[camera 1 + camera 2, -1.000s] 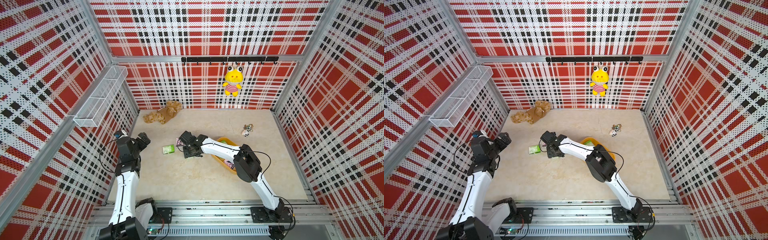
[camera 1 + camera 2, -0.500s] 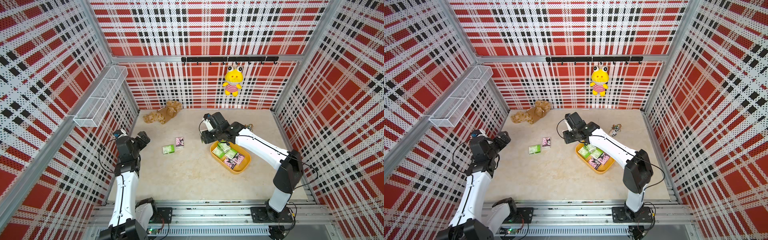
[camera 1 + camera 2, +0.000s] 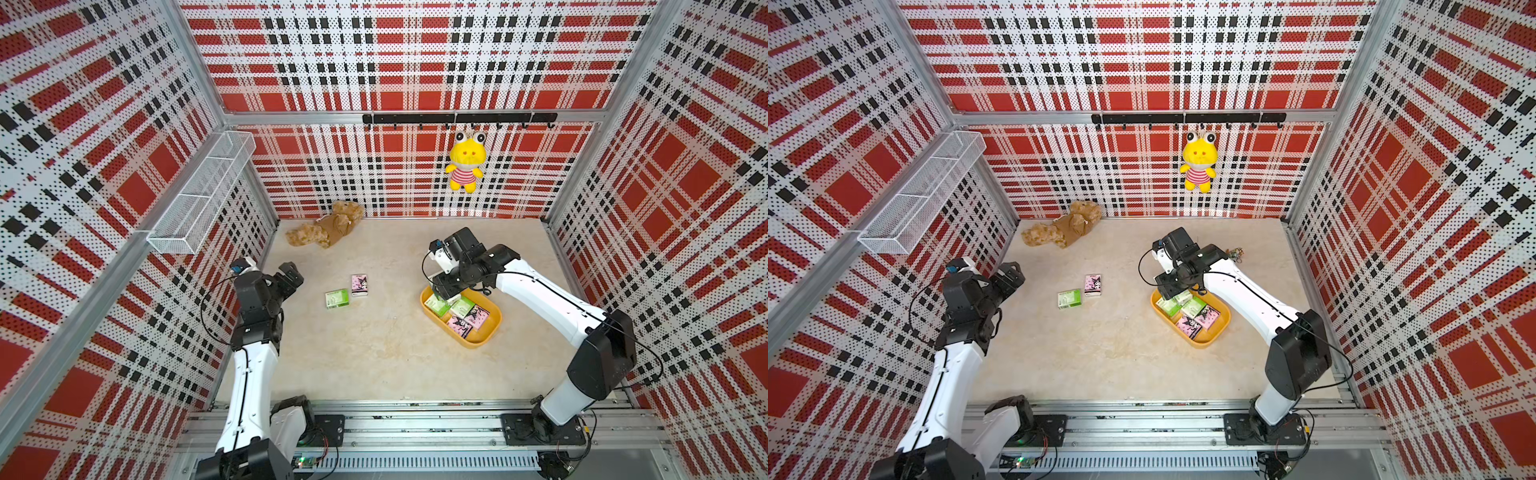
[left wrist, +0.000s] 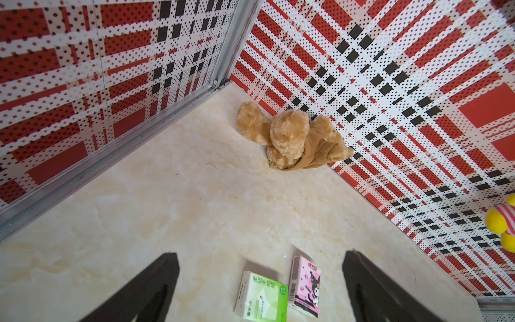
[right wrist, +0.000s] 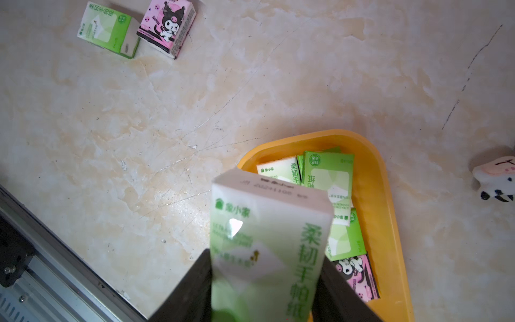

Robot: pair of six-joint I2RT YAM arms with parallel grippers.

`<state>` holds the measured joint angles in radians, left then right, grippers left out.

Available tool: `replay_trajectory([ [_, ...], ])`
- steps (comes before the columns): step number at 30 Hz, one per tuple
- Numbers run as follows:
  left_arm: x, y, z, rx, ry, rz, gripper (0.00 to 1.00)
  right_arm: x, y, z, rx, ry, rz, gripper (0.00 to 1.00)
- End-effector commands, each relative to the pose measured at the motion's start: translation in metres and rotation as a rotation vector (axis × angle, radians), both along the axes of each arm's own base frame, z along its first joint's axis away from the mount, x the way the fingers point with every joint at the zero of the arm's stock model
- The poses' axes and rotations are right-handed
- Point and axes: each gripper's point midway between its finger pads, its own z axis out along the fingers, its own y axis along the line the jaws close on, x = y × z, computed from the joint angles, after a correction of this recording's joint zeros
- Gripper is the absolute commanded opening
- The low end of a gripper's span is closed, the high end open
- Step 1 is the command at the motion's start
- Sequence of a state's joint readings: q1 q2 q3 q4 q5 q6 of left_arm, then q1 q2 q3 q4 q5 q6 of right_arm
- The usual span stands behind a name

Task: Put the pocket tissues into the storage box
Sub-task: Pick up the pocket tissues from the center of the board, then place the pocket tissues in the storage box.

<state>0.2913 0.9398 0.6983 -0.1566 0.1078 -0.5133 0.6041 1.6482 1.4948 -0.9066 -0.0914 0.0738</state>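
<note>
Green packet (image 5: 267, 223) clamped in right gripper (image 5: 264, 260) over yellow box (image 3: 478, 341) end, left gripper (image 4: 259, 255) spread wide and empty near two loose packets (image 3: 337, 298) on floor (image 3: 374, 353).

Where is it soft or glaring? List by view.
Right wrist: the held green packet is out of focus, with a glare spot on its wrapper. Left wrist: the fingers blur, the plush bear is sharp. Both top views: evenly lit, sharp.
</note>
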Motion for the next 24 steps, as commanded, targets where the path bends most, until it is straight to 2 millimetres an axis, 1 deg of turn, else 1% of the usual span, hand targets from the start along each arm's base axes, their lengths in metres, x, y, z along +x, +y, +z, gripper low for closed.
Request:
replay_trajectory([
  [1, 0.003, -0.001, 0.011, 0.016, -0.034, -0.006, 0.99, 0.001, -0.007, -0.01, -0.065, 0.018, 0.034, 0.55],
  [6, 0.003, -0.001, 0.011, 0.022, -0.032, -0.007, 0.99, 0.003, -0.009, -0.031, -0.12, 0.057, 0.048, 0.55],
  [15, 0.004, 0.001, 0.012, 0.032, -0.026, -0.005, 0.99, 0.015, -0.014, -0.052, -0.205, 0.049, 0.063, 0.55],
  [24, 0.004, 0.002, 0.012, 0.038, -0.022, -0.002, 0.99, 0.015, -0.01, -0.076, -0.218, 0.094, 0.088, 0.55],
])
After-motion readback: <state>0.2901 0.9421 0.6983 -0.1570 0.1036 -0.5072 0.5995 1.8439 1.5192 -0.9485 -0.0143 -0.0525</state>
